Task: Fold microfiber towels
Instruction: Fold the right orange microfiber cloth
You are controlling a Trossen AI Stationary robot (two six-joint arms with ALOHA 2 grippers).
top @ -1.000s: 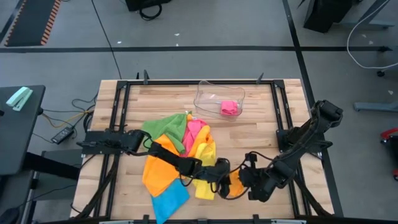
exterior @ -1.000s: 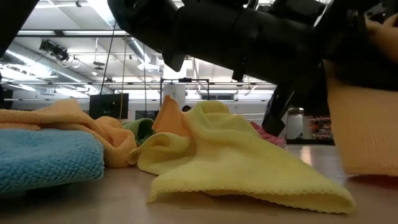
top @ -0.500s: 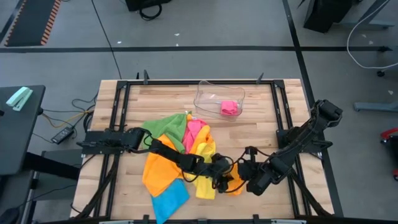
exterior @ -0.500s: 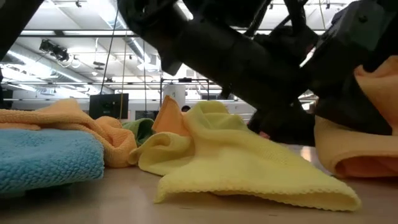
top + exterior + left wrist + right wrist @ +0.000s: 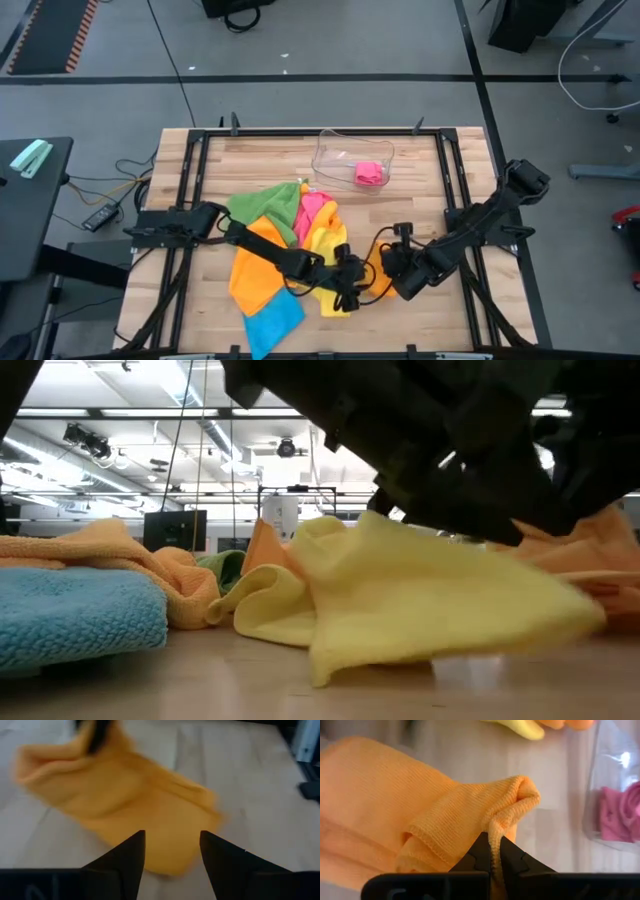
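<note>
Since a second ago my left gripper has released the orange towel; its fingers now stand apart over the cloth. My right gripper remains clamped on a fold of that towel and has drawn it toward the table's centre. Just beside lies the yellow towel, then the blue towel and green towel. Farthest, the clear tray holds a folded pink towel. No legible writing.

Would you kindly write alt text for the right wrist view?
The right gripper is shut on an edge of an orange towel, which bunches up above its dark fingers. Beyond, a pink towel sits in a clear tray.
</note>
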